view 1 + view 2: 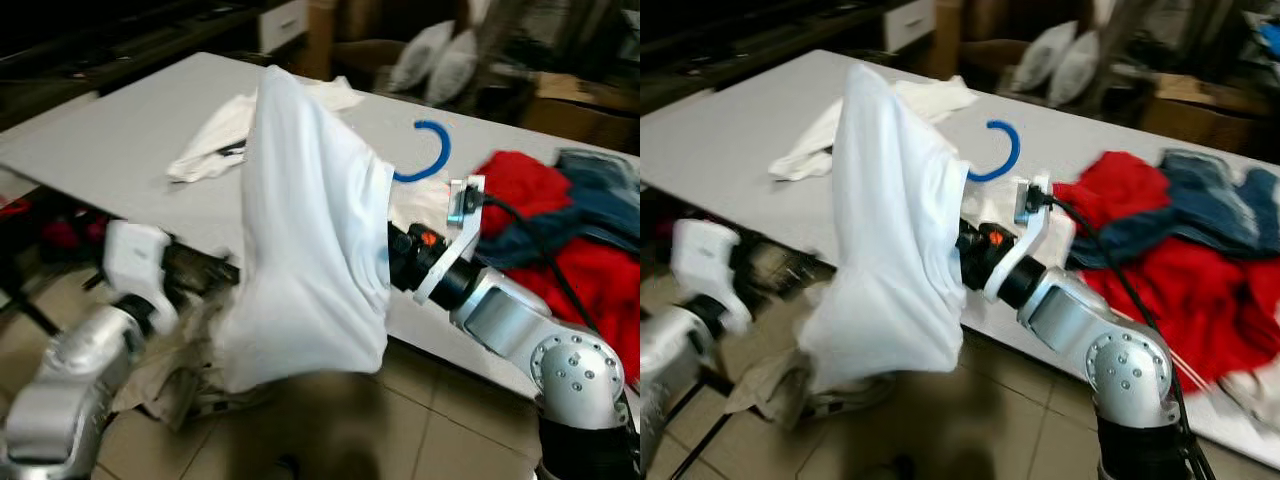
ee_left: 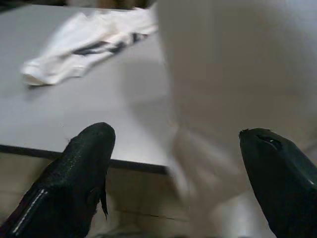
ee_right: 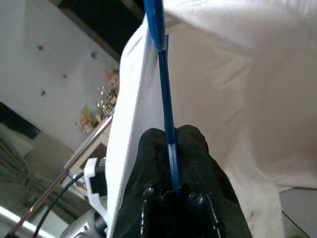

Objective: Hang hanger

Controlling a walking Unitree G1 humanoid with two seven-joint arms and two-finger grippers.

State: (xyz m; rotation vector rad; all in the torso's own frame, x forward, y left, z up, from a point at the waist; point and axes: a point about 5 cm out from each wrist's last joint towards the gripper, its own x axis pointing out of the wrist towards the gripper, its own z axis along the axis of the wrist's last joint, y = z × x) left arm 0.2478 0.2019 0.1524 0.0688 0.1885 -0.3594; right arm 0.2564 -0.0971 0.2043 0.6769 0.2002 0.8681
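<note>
A white shirt (image 1: 305, 240) drapes over a blue hanger whose hook (image 1: 430, 150) sticks out to the right above the grey table (image 1: 120, 150). In the right wrist view my right gripper (image 3: 171, 163) is shut on the hanger's blue bar (image 3: 163, 84), inside the shirt. The right arm (image 1: 500, 310) reaches in from the right, its fingers hidden under the cloth in the eye views. My left gripper (image 2: 176, 163) is open, low at the table's near edge, with the shirt's hanging hem (image 2: 223, 124) just beyond its fingertips (image 2: 94, 144).
Another white garment (image 1: 215, 135) lies on the table behind the shirt. A heap of red and blue clothes (image 1: 570, 230) covers the table's right end. Crumpled cloth (image 1: 165, 385) lies on the tiled floor below. Pillows and boxes stand at the back.
</note>
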